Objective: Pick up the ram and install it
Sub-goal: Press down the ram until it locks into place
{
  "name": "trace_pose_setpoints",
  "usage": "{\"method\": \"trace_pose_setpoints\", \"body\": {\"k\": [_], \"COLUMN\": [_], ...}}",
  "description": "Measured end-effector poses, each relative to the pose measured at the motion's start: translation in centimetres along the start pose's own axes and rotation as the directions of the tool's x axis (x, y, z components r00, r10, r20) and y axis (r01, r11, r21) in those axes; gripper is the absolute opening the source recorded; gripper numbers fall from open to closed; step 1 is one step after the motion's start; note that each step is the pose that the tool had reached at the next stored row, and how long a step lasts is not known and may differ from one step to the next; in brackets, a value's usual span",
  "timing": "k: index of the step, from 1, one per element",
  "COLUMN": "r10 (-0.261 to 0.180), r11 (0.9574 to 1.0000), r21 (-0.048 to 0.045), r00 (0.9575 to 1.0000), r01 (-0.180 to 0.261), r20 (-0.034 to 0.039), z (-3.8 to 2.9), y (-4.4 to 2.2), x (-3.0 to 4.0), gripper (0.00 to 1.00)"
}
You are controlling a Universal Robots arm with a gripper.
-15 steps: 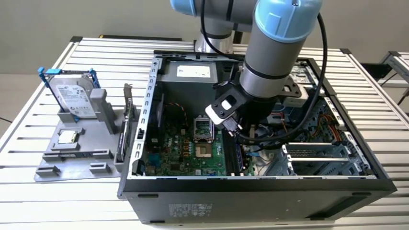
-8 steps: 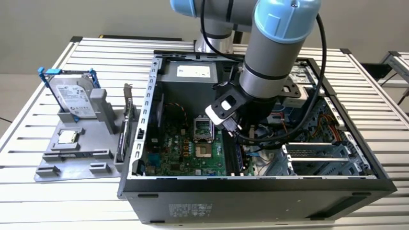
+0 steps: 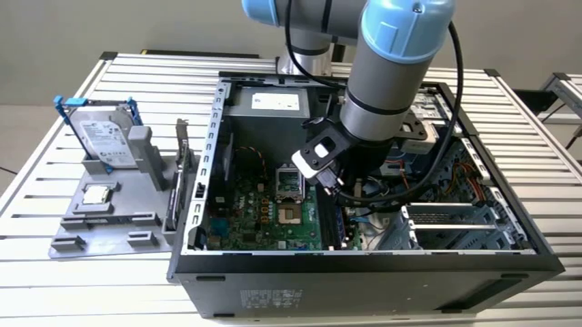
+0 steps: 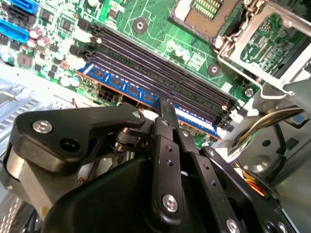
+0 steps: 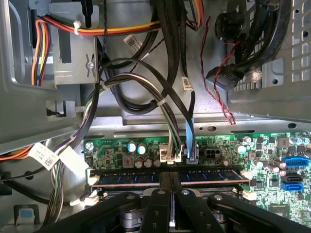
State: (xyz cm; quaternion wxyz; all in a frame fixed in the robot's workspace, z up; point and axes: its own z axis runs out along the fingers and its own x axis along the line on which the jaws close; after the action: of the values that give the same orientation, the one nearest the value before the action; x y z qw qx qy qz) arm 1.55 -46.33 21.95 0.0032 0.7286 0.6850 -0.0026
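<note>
First wrist view: gripper (image 5: pixel 170 187) fingers pinch the ram (image 5: pixel 204 175) mid-length.

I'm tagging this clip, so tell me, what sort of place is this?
Probably a robotics lab or test bench for computer assembly. An open computer case lies on a slatted metal table, a grey fixture beside it holds spare parts, and the gripper sits at the ram in the motherboard's slots.

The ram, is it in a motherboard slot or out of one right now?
In. The ram stands on edge in the outermost memory slot, lying along the empty slots, with the tool closed on its upper edge. Whether it is fully latched: cannot tell.
</note>
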Motion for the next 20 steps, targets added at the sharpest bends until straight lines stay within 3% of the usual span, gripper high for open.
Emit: {"method": "trace_pose_setpoints", "body": {"k": [13,18,20], "r10": [0.000,0.000,0.000], "r11": [1.0000,1.0000,1.0000], "r21": [-0.0001,-0.0004,-0.0001], "r00": [1.0000,1.0000,1.0000], "r01": [0.000,0.000,0.000], "r20": [-0.0004,-0.0027,-0.0005], "z": [0.08,-0.26,-0.52], "y": [0.00,0.01,0.00], "x": [0.01,0.04,0.01], "gripper": [0.00,0.00,0.00]}}
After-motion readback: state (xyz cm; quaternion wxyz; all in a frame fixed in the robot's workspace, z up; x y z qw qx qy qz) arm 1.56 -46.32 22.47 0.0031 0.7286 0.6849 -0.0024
